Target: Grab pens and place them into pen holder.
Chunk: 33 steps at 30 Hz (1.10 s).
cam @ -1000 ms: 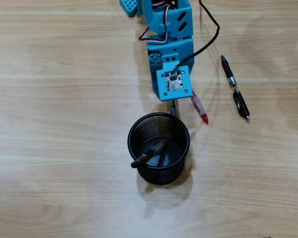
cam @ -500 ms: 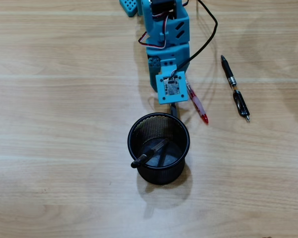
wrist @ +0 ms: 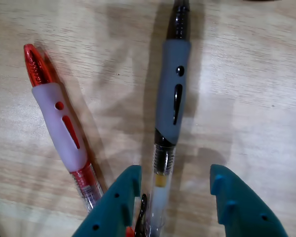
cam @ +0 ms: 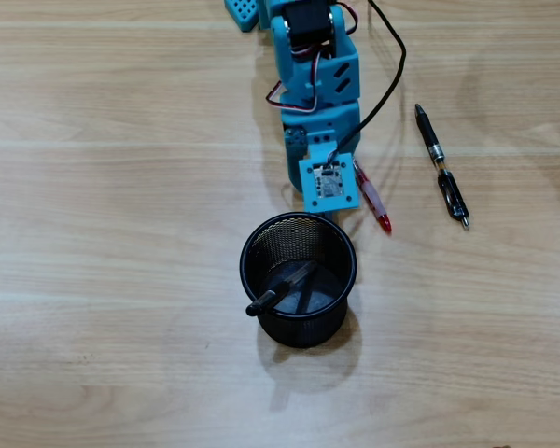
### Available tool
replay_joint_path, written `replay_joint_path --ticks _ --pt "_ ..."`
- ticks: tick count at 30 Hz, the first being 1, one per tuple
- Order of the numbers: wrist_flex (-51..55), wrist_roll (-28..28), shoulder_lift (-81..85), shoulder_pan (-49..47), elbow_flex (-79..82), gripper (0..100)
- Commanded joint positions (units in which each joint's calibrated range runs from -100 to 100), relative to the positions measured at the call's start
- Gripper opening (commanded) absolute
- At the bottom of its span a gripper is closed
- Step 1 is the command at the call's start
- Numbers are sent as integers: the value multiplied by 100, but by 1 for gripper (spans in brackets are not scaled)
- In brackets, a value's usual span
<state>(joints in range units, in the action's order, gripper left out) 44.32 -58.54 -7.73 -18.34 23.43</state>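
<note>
Table [cam: 121,233]: light wood-grain top w/ pale horizontal seams, fills the overhead view. In the wrist view the same wood [wrist: 256,89] shows soft shadows. Cable [cam: 392,75]: black, curving across the top right of centre. Teal block [cam: 243,11] at the top edge, cropped; possibly a bracket, can't tell.

arm [cam: 314,84] — reaching down | gripper [wrist: 175,197] — fingers spread apart
</note>
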Motion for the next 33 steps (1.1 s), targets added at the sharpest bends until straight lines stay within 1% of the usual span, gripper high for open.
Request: replay_joint_path --ticks 1,10,12,16,19,26,31,33 --pt "-145 -10 -80 -82 -152 17" --pt "-73 -15 -267 -91 -89 16" --pt "-73 -15 -267 -82 -80 13" --pt "-73 -104 -267 -36 83 2" --pt "-73 -266 -242 -63 237 2" --pt "-127 -229 -97 -9 128 2" --pt "-54 -214 625 19 -171 2" --pt "-63 -88 973 37 -324 2"
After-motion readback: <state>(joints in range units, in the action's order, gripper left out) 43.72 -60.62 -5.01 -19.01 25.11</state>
